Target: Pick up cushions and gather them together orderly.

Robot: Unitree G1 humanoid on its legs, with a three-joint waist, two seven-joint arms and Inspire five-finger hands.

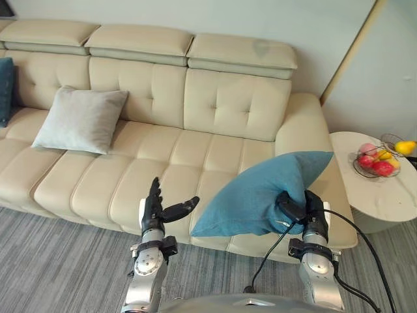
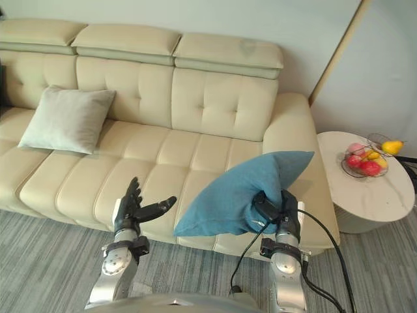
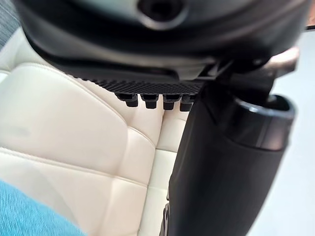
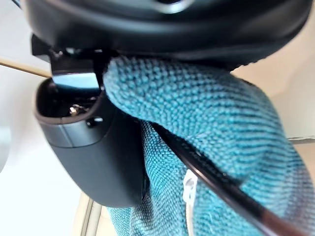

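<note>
We begin with the cream sofa (image 1: 163, 163). Its padded, button-tufted leather looks smooth and broad enough to serve as the gathering place.

Next is the teal cushion (image 1: 257, 195), lifted clear of the seat at the sofa's right end, near the armrest. It is a soft, coarse-knit square that folds and droops to a point because it hangs from one edge only. That hold suits carrying it, we judge, but not squaring it up.

A pale grey cushion (image 1: 81, 120), smooth-woven and plump, leans against the backrest well apart on the left. It is probably where the teal one belongs. At the far left edge we see a sliver of a dark blue cushion (image 1: 5, 91).

A round pale worktop (image 1: 391, 202) stands just beside the armrest.

The right hand (image 1: 313, 212) has its fingers (image 1: 291, 207) curled and clamped on the teal cushion's lower edge, and the right wrist view shows the knit bunched against the palm. The left hand (image 1: 156, 212) hovers over the seat's front edge with fingers straight and apart and the thumb out. It holds nothing, perhaps ready to steady the drooping corner.

A wire bowl (image 1: 376, 161) on the worktop holds red and yellow fruit. Smallest is a white zip (image 4: 188, 189) along the cushion's seam.
</note>
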